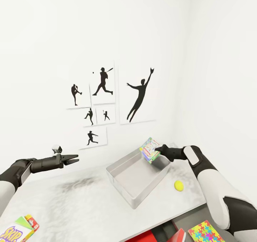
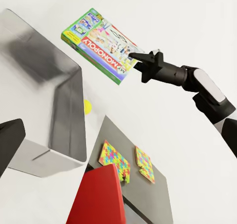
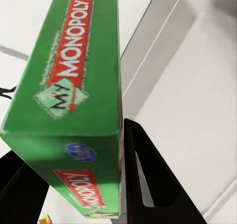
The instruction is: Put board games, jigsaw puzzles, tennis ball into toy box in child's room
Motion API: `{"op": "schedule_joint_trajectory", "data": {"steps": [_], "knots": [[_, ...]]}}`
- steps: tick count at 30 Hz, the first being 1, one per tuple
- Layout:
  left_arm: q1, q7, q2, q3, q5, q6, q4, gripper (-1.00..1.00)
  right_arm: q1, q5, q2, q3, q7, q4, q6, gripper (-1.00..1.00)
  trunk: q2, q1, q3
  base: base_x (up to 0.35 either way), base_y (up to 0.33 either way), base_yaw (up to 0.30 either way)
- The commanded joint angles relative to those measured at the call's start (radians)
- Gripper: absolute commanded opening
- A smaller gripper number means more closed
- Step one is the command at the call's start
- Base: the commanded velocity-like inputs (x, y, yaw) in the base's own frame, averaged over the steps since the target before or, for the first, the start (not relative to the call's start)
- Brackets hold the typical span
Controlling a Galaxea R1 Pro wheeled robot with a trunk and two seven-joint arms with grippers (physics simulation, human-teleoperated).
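Observation:
My right gripper (image 1: 157, 150) is shut on a green-edged "My Monopoly" board game (image 1: 149, 149), holding it tilted above the far corner of the light grey toy box (image 1: 119, 186). In the right wrist view the game (image 3: 74, 85) fills the space between my dark fingers (image 3: 148, 179), over the bin's bare floor (image 3: 197, 85). The tennis ball (image 1: 179, 185) lies on the white table (image 1: 71, 199) right of the bin. A Skip-Bo board game (image 1: 14, 232) lies at the table's near left corner. Two jigsaw puzzles (image 2: 114, 159) (image 2: 144, 163) rest on the dark grey section. My left gripper (image 1: 73, 159) hovers open left of the bin.
A red object (image 2: 98, 194) stands close to the dark grey section, near the jigsaws. Black silhouette pictures (image 1: 103, 103) hang on the white wall behind the table. The room's corner lies just beyond the bin.

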Motion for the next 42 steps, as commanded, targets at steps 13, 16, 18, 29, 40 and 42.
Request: {"op": "schedule_joint_trajectory", "data": {"steps": [13, 16, 18, 29, 40, 42], "knots": [[0.000, -0.004, -0.001, -0.003, 0.000, 0.011, -0.001, 1.00, -0.022, 0.011, 0.006, -0.003, 0.005, 0.000, 0.008, -1.00, -0.001, 0.000, -0.020, 0.000, 0.000, 0.000], [0.000, -0.004, -0.004, -0.004, 0.001, 0.011, -0.001, 1.00, -0.035, 0.011, 0.006, 0.009, 0.005, 0.001, 0.025, -1.00, -0.001, 0.000, -0.025, 0.000, 0.000, 0.000], [0.000, -0.004, -0.008, -0.004, 0.001, 0.011, -0.002, 1.00, -0.041, 0.011, 0.006, 0.022, 0.004, 0.001, 0.047, -1.00, -0.001, 0.000, -0.028, 0.000, 0.000, 0.000], [0.000, -0.004, -0.012, -0.004, 0.002, 0.014, -0.002, 1.00, -0.077, 0.015, 0.019, 0.071, 0.002, 0.003, 0.172, -1.00, -0.001, 0.000, -0.046, 0.000, 0.000, 0.000], [0.000, -0.004, -0.011, -0.003, 0.001, 0.014, -0.002, 1.00, -0.080, 0.012, 0.018, 0.075, -0.080, 0.010, 0.185, -1.00, -0.001, 0.000, -0.064, 0.000, 0.000, 0.000], [0.000, -0.004, -0.011, -0.003, 0.001, 0.014, -0.002, 1.00, -0.081, 0.012, 0.018, 0.076, -0.086, 0.010, 0.186, -1.00, -0.001, 0.000, -0.067, 0.000, 0.000, 0.000]]}}
